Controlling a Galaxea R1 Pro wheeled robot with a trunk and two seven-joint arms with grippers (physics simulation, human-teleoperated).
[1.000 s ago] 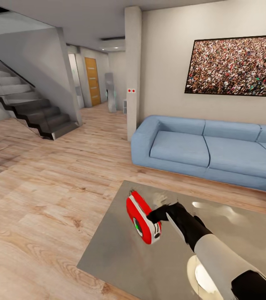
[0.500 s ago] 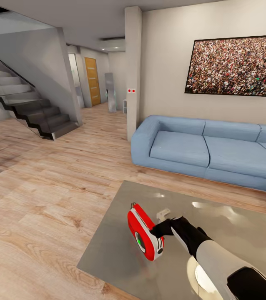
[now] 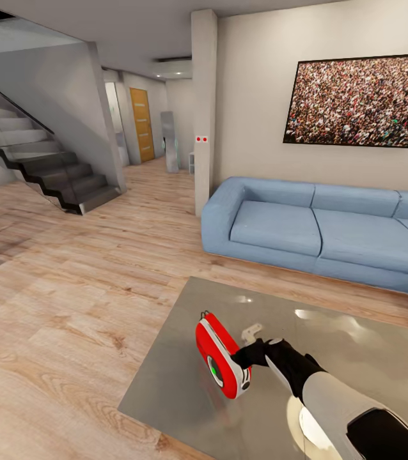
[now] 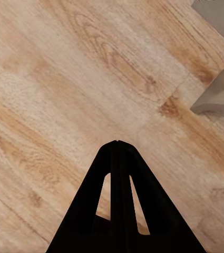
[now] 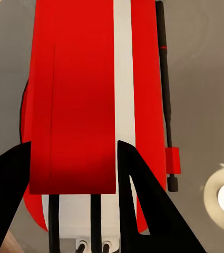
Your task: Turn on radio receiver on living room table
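stood upright on the glossy grey worktop (image 3: 332, 358), near its corner: the radio receiver (image 3: 222, 359), red with a white band, green-lit dial facing away from the sofa (image 3: 319, 227). right claw (image 3: 242, 359) pressed against the radio's end, black fingers (image 5: 135, 195) spread apart with the red body (image 5: 80, 105) lodged between them in the right wrist view; looked like a straddle or a loose hold, though contact at the pads could not be confirmed. thin black antenna (image 5: 164, 95) ran along the body's edge, just beside one finger.

risks, as judged from here: tall and narrow on its footing, so a sideways push from the claw could have tipped the radio or slid it over the slick top toward the near edge. could also have missed the switch altogether, since the dial sat on the face turned away from the claw. pinching harder might have skewed the body instead of pressing anything.

left claw (image 4: 118, 145) hung over the wood plank floor (image 4: 64, 79), well away from the radio, tips brought together and holding nothing, beside a grey slab (image 4: 220, 97) at the frame's edge.

no containers anywhere in sight, hence no contents to report.
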